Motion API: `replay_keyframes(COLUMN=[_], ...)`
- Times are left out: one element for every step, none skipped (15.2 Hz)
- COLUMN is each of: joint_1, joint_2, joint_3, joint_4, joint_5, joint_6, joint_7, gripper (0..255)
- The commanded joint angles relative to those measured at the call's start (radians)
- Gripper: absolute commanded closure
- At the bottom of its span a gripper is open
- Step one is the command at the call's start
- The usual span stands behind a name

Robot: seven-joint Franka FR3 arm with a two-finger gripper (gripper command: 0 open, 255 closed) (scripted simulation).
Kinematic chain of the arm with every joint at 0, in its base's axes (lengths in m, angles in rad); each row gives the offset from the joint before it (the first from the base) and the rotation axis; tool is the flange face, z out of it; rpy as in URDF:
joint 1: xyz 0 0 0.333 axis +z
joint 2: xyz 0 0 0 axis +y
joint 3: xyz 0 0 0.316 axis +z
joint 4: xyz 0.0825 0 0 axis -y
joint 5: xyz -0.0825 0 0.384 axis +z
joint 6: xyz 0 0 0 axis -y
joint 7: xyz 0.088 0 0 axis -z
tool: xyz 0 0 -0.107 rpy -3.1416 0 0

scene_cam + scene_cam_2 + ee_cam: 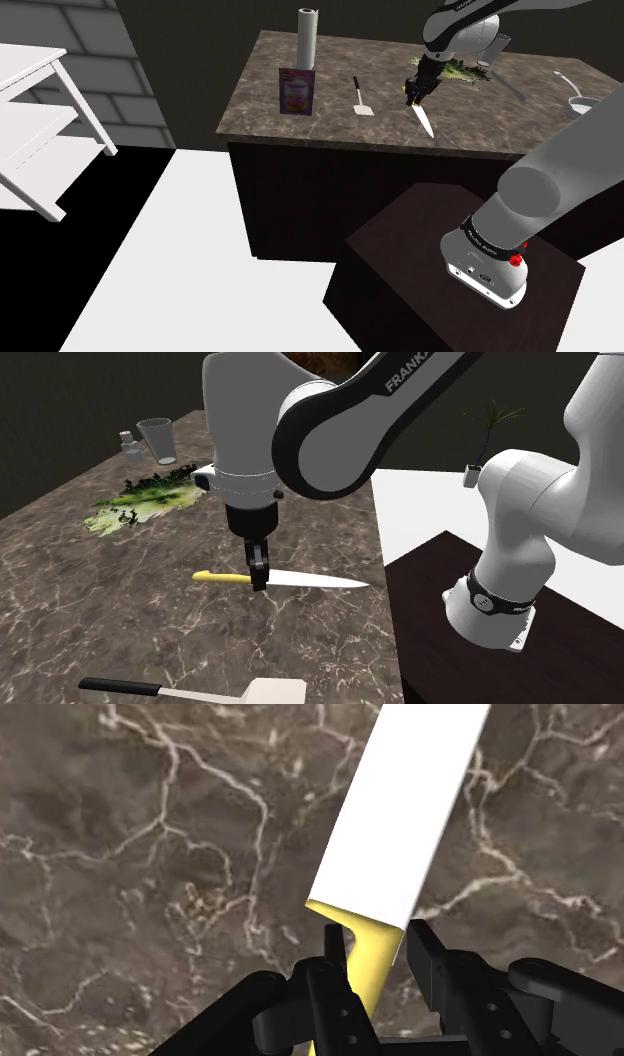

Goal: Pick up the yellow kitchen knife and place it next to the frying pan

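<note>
Shoulder view: the knife (421,117) lies on the bench (330,125), with the spatula (360,99) at its 9 o'clock and the greens (462,70) at its 1 o'clock. The fingers (412,96) are down on its handle end. What I take to be the pan (577,103) sits at 3 o'clock from the knife, well apart and partly behind the arm.

Second exterior view: the fingers (259,574) straddle the knife (300,581) where the yellow handle meets the blade. The blade points to 3 o'clock and the handle to 9. I cannot tell whether it has left the bench (100,612).

Wrist view: the fingers (335,962) are open around the yellow handle of the knife (405,814), right behind the blade's heel, with one on each side.

As I judge it, the grasp is not made yet. The lift, the carry over to the pan and the set-down beside it are all left to do.
</note>
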Motion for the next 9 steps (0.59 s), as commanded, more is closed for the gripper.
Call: replay_keyframes(joint_1=[0.0, 0.0, 0.0, 0.0, 0.0, 0.0, -0.001, -0.001, -0.001], joint_2=[0.0, 0.0, 0.0, 0.0, 0.0, 0.001, -0.008, -0.017, -0.025], joint_3=[0.0, 0.0, 0.0, 0.0, 0.0, 0.0, 0.001, 0.001, 0.002], joint_4=[-0.001, 0.0, 0.0, -0.001, -0.001, -0.001, 0.005, 0.011, 0.017], joint_5=[0.0, 0.0, 0.0, 0.0, 0.0, 0.0, -0.003, -0.007, -0.009], joint_6=[0.0, 0.0, -0.001, -0.001, 0.0, 0.0, -0.014, -0.029, -0.043], joint_7=[0.0, 0.0, 0.0, 0.0, 0.0, 0.0, 0.003, 0.005, 0.008], gripper=[255, 255, 255, 255, 255, 255, 255, 255, 255])
